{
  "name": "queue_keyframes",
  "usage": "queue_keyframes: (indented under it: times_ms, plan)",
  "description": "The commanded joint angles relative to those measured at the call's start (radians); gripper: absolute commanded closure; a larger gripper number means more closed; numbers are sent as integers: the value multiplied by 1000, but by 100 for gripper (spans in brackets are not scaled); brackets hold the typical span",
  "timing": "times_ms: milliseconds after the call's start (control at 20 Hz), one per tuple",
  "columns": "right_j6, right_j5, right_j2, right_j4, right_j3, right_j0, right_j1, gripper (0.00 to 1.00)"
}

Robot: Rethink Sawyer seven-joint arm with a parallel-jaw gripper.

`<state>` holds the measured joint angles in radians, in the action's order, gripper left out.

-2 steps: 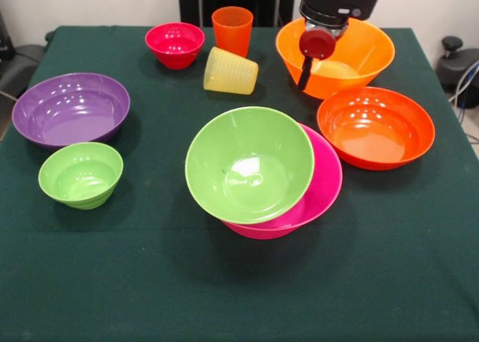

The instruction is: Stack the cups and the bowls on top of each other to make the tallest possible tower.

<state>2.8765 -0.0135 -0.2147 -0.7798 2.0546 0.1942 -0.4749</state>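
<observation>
Dark green tablecloth (112, 282): nearest, green bowl (249, 165) tilted in the pink bowl (323, 185), its mouth facing the camera. Behind, yellow cup (231, 71) lies on its side, long axis across, mouth left; orange cup (232, 30) upright. Gripper (305, 76) hangs over the yellow-orange bowl (367, 54); cannot tell its state.

seven bowls (249, 165), two cups (232, 30)
</observation>
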Motion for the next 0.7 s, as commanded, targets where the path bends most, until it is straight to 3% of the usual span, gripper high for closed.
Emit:
queue_keyframes:
  times_ms: [50,250,300,700]
  plan:
    - [115,-22,78,17,4,-5,58,0]
    - [116,-33,75,13,-2,2,63,0]
    - [114,-38,72,13,-3,2,63,100]
    - [107,-66,63,16,-13,2,60,100]
